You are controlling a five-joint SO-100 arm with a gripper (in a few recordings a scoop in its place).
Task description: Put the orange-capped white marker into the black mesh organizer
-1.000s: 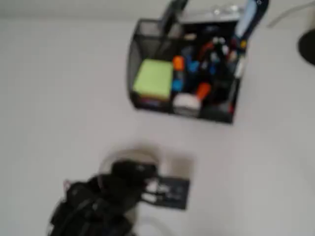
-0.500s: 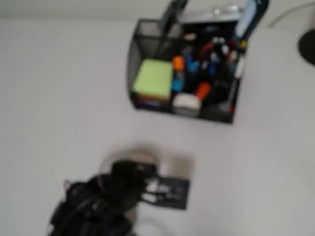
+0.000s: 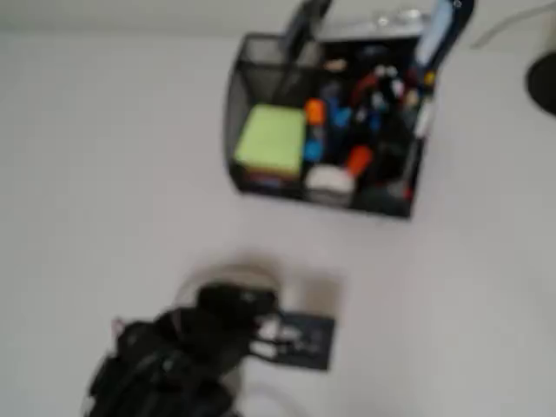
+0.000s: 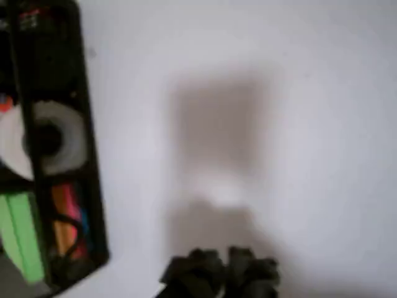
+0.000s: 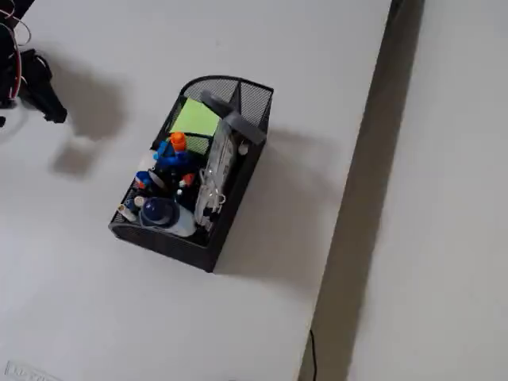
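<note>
The black mesh organizer point(image 3: 252, 178) stands at the top centre of the overhead view, in the middle of the fixed view point(image 5: 246, 107) and at the left edge of the wrist view point(image 4: 87, 155). An orange cap, the orange-capped white marker point(image 3: 314, 111), sticks up inside it beside a green sticky-note pad point(image 3: 271, 139). The same cap shows in the fixed view point(image 5: 178, 141), and the marker's barrel is hidden among other pens. My gripper point(image 4: 221, 273) hangs over bare table, well away from the organizer. Its dark fingertips are blurred, look pressed together, and hold nothing. It also shows in the fixed view point(image 5: 48, 99).
The organizer also holds blue and red pens, a redder orange-tipped pen point(image 3: 358, 159), a tape roll point(image 4: 46, 139) and a white eraser-like block point(image 3: 328, 180). A dark round object point(image 3: 543, 78) sits at the right edge. In the fixed view the table edge point(image 5: 373, 119) runs down the right.
</note>
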